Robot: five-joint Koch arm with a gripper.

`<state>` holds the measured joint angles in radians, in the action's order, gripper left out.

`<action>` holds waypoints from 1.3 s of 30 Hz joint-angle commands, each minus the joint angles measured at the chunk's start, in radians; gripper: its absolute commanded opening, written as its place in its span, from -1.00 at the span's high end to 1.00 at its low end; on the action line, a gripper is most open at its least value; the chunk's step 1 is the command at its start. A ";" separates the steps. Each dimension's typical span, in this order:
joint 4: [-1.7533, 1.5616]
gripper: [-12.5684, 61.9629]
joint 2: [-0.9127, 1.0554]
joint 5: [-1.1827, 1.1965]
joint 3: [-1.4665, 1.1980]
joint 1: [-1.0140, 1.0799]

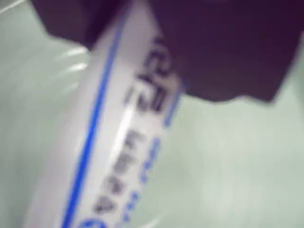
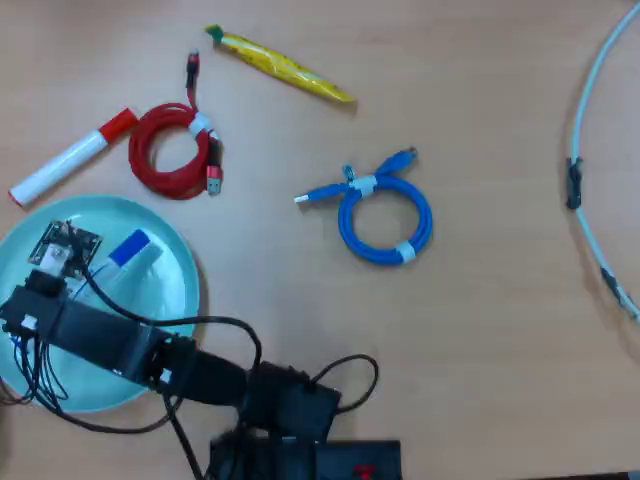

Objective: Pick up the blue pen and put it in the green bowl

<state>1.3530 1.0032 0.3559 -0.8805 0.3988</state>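
Note:
In the wrist view the blue pen (image 1: 118,142) fills the frame, a white barrel with blue stripes and print, slanting from top centre to bottom left. My gripper (image 1: 142,57) is shut on it, with a dark jaw on each side of the barrel. Behind it lies the pale green bowl (image 1: 237,166). From overhead, the gripper (image 2: 85,270) hangs over the green bowl (image 2: 165,305) at the left. The blue pen's cap (image 2: 130,248) sticks out up and to the right of the gripper, inside the bowl's rim. I cannot tell whether the pen touches the bowl's floor.
Beyond the bowl lie a white marker with a red cap (image 2: 65,160) and a coiled red cable (image 2: 170,150). A yellow pen-like object (image 2: 285,65) sits at the top. A coiled blue cable (image 2: 385,215) is in the middle. A thin white arc (image 2: 585,120) curves along the right edge. The arm's base (image 2: 290,400) stands at the bottom.

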 commanded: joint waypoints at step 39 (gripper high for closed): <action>0.083 -0.44 0.324 0.008 -0.275 0.026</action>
<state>1.3990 1.2057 0.3743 -1.1812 0.4126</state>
